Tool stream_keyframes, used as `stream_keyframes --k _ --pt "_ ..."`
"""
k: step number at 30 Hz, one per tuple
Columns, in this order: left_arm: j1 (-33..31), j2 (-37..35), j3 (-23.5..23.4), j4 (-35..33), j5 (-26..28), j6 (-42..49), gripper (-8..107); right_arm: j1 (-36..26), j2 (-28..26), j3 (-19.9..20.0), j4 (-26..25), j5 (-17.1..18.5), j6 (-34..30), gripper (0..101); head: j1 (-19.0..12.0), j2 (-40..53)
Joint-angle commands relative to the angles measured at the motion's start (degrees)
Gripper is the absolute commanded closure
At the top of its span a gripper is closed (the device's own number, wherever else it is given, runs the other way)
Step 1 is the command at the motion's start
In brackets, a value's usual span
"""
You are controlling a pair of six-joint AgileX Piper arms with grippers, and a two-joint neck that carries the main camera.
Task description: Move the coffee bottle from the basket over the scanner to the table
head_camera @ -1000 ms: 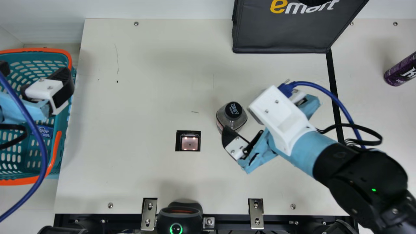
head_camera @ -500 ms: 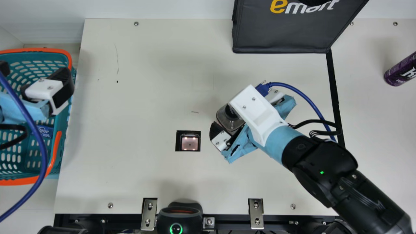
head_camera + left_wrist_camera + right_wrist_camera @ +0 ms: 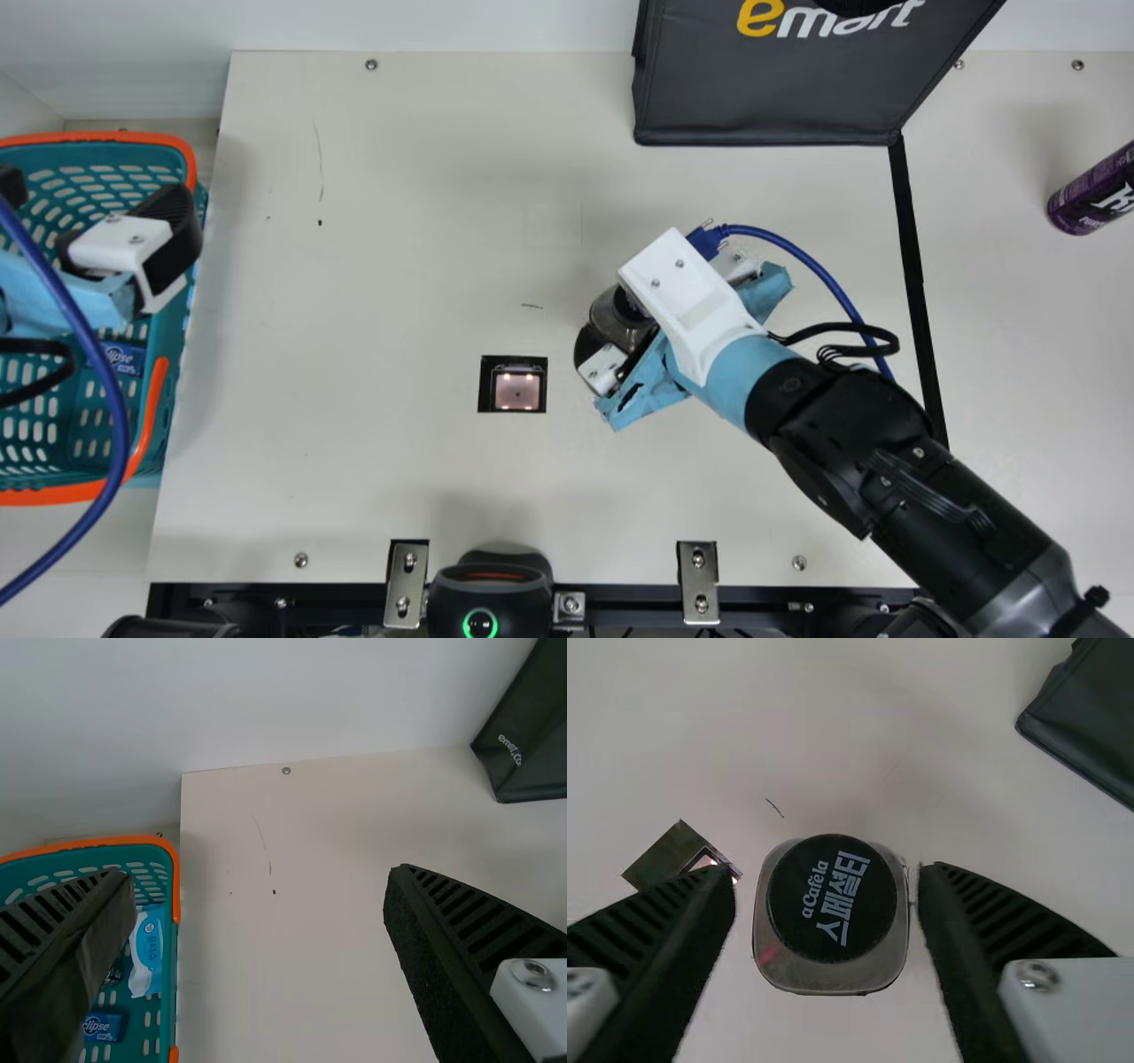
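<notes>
Though squarish, black-capped coffee bottle (image 3: 831,914)

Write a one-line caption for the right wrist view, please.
The right gripper open around the coffee bottle on the table, with the scanner and black bag nearby.

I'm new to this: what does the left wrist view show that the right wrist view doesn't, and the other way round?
Left wrist view: the teal basket with its orange rim, and inside it a blue-and-white packet and a small blue pack.

Right wrist view: the coffee bottle, dark cap facing the camera, between the open fingers of the right end effector, and the scanner.

Both: the pale table, part of the dark bag, and two black ribbed fingers.
</notes>
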Motion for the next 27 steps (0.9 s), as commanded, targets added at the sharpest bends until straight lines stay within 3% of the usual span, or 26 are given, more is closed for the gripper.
stream_keyframes --k 1,7,17,22,27 --pt "0.0 0.0 0.0 0.0 0.0 0.0 9 0.0 0.1 0.1 -0.1 0.1 0.2 60 -1.7 0.1" --pt "0.0 0.0 0.0 0.0 0.0 0.0 9 0.2 -0.1 -0.4 -1.6 0.4 2.0 100 -1.7 0.1" --pt "0.0 0.0 0.0 0.0 0.0 0.0 9 2.2 -2.9 -2.5 -4.6 2.2 6.5 101 -1.7 0.1" --pt "0.0 0.0 0.0 0.0 0.0 0.0 9 1.5 -3.7 -3.3 -5.7 3.1 8.5 101 -1.7 -6.6" --pt "0.0 0.0 0.0 0.0 0.0 0.0 9 -3.5 -4.4 -3.5 -5.8 3.5 9.7 101 -1.7 -13.3"
